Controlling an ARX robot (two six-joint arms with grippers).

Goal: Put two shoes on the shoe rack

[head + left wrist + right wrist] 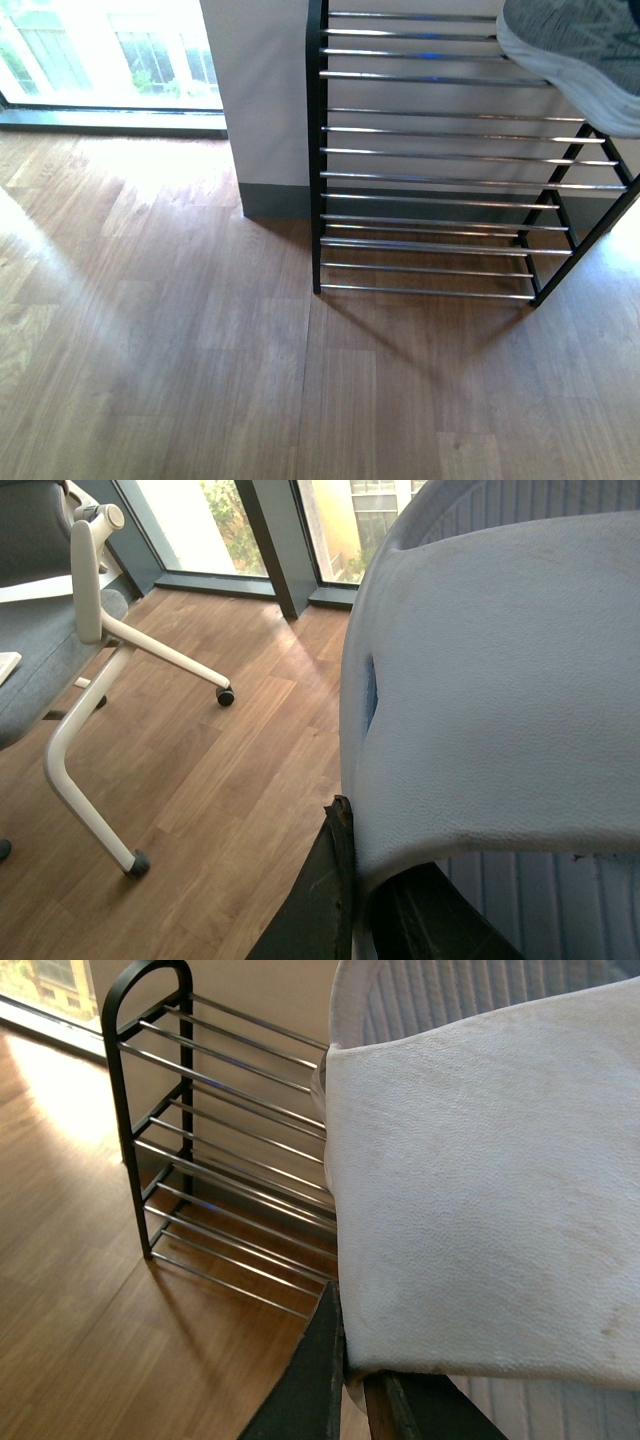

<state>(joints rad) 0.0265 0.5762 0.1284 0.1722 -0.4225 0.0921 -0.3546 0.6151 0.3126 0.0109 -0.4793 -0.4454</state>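
**A:** What did the left arm's pincer have at that moment?

**B:** The left gripper [362, 900] was clamped on a pale blue one-strap rubber slide [500, 700]. One dark finger [318, 900] lay against the outside of the broad strap, the other sat under it, so the gap between them was only the thickness of the strap. The slide filled most of the left wrist view, with the wooden floor [220, 780] and a grey office chair with white legs and black castors [90, 710] behind it.

**A:** And the right arm?

**B:** Same grip. The right gripper [352, 1385] was pinched narrow on a second pale one-strap rubber slide [480, 1180], its strap looking nearly white in that light, a black finger [312, 1380] pressed on the strap's outer face.

**A:** Where was the rack?

**B:** In the front view, the open black-framed shoe rack with thin chrome bars [430, 180] stood at about one o'clock, against the pale wall [265, 90]. A grey knit sneaker with a white sole [570, 50] rested on the top tier, up at two o'clock, its sole overhanging the bars.

**A:** Either arm visible from the front?

**B:** No, neither one. From the right wrist, the rack stood just beyond the held slide, apart from it.
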